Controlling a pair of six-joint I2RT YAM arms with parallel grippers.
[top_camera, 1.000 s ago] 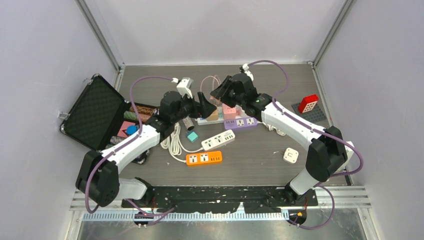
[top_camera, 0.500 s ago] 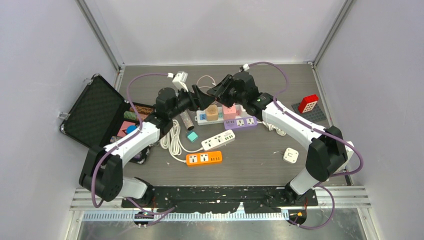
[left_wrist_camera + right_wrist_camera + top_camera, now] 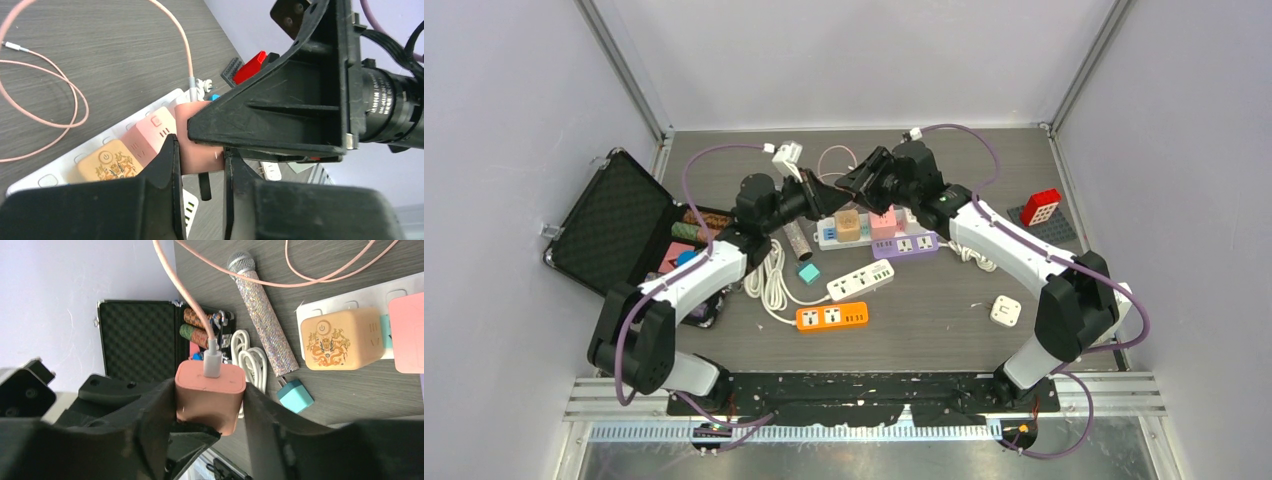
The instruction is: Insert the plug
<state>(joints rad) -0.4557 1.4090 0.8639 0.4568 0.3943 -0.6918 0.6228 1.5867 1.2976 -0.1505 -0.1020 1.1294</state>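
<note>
**Operator:** What has changed at the tools in the last second?

**Technician:** The left tool point(image 3: 201, 152) was spread and stood off from the right tool point(image 3: 209, 390). It has since moved in, and its jaws have come together on the lower end of the pink charger plug point(image 3: 210, 405). The right tool has begun to open. It is loosening its hold on two opposite sides of the same plug body, and the pink cable point(image 3: 175, 280) leaves the plug's top face.

**Operator:** Where is the plug?

**Technician:** It is off the worktop, between the two tools, and pinched by the left one while the right one lets go. In the left wrist view, one prong point(image 3: 204, 186) shows below the body, in the gap between the left tool's fingers.

**Operator:** What does this mean for the task?

**Technician:** This looks like a transfer or re-grip, and insertion has not begun. The white power strip point(image 3: 325, 307) lies on the worktop below and to one side of the right tool. A tan cube charger point(image 3: 342, 340) is already seated on it. I cannot tell which socket is free.

- The right tool should finish letting go before either arm travels, because a move under a double grip would strain the plug.
- The left tool's fingers sit close to the prongs and could block seating.
</note>
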